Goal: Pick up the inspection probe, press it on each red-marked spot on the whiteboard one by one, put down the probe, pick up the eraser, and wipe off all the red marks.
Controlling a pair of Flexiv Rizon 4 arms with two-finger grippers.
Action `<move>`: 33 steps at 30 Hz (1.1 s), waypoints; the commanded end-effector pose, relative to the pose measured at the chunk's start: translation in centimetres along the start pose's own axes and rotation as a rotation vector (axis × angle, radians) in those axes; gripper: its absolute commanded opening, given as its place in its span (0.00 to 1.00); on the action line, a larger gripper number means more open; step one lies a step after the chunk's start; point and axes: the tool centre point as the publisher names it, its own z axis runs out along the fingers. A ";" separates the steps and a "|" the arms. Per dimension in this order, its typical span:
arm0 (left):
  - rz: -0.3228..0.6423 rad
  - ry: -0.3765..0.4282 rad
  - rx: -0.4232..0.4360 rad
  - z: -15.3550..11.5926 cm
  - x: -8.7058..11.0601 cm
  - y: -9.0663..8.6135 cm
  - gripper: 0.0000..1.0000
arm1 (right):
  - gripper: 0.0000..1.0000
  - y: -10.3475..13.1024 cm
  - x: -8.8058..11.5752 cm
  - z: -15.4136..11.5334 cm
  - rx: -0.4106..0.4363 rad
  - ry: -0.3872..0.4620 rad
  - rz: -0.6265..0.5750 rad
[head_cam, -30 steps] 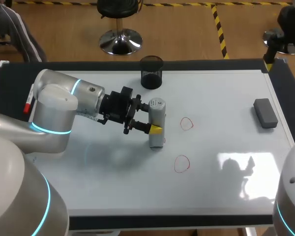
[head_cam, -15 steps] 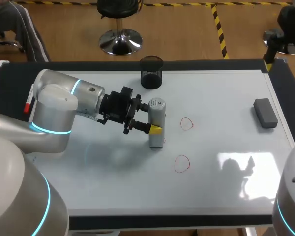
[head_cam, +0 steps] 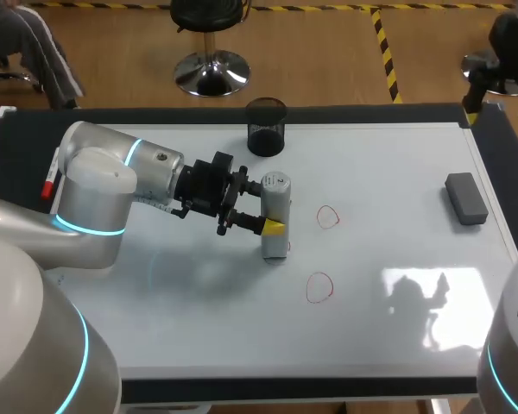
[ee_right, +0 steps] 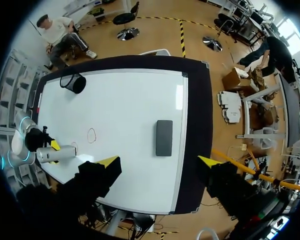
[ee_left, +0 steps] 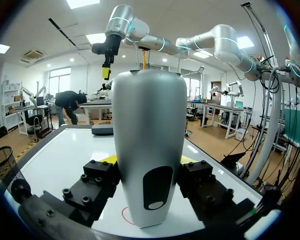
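Probe [head_cam: 277, 191] upright on whiteboard [head_cam: 198, 285], centre frame.
Left gripper [head_cam: 263, 207] clamps it from both sides; red mark [ee_left: 126, 216] at its base. Right gripper [ee_right: 158, 161] spread wide, empty. Eraser [head_cam: 465, 198] lies at frame right.

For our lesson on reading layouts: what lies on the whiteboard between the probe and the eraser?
In the head view, two red circles sit near the probe; from there to the eraser the whiteboard is bare.
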 end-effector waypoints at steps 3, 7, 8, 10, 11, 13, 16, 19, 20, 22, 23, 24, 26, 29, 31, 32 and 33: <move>-0.001 0.000 0.000 0.1 0.1 0.6 0.00 | 1.00 -1.4 -0.7 1.5 -0.032 0.026 0.001; -0.001 0.000 0.000 0.1 0.1 0.6 0.00 | 1.00 -1.4 -0.9 2.1 -0.031 0.026 0.002; -0.001 0.000 0.000 0.1 0.1 0.6 0.00 | 1.00 -1.5 -0.9 2.3 -0.031 0.026 0.001; -0.001 0.000 0.000 0.1 0.1 0.6 0.00 | 1.00 -1.4 -1.0 2.8 -0.029 0.029 0.001; -0.001 0.000 0.000 0.1 0.1 0.6 0.00 | 1.00 -1.4 -1.0 3.1 -0.025 0.033 -0.001; -0.001 0.000 0.000 0.1 0.1 0.6 0.00 | 1.00 -1.2 -1.0 3.7 -0.021 0.034 0.002; -0.001 0.000 0.000 0.1 0.1 0.6 0.00 | 1.00 -0.9 -1.0 4.9 -0.003 0.031 0.010; -0.001 0.000 0.000 0.1 0.1 0.6 0.00 | 1.00 -0.6 -0.9 5.9 0.007 0.029 0.020; -0.001 0.000 0.000 0.1 0.1 0.6 0.00 | 1.00 -0.5 -0.9 6.2 0.009 0.030 0.023; -0.001 0.000 0.000 0.1 0.1 0.6 0.00 | 1.00 -0.3 -0.7 6.7 0.011 0.023 0.029; -0.001 0.000 0.000 0.1 0.1 0.6 0.00 | 1.00 -0.2 -0.7 6.8 0.011 0.024 0.029; -0.001 0.000 0.000 0.1 0.1 0.6 0.00 | 1.00 -0.1 -0.7 7.1 0.014 0.026 0.030; -0.001 0.000 0.000 0.1 0.1 0.6 0.00 | 1.00 0.0 -0.7 7.4 0.015 0.024 0.031; -0.001 0.000 0.000 0.1 0.1 0.6 0.00 | 1.00 0.2 -0.7 7.8 0.008 0.017 0.037; -0.001 0.000 0.000 0.1 0.1 0.6 0.00 | 1.00 0.3 -0.8 8.2 0.008 0.020 0.037; -0.001 0.000 0.000 0.1 0.1 0.6 0.00 | 1.00 0.4 -0.9 8.4 0.009 0.020 0.038; -0.001 0.000 0.000 0.1 0.1 0.6 0.00 | 1.00 0.4 -1.0 8.6 0.011 0.020 0.038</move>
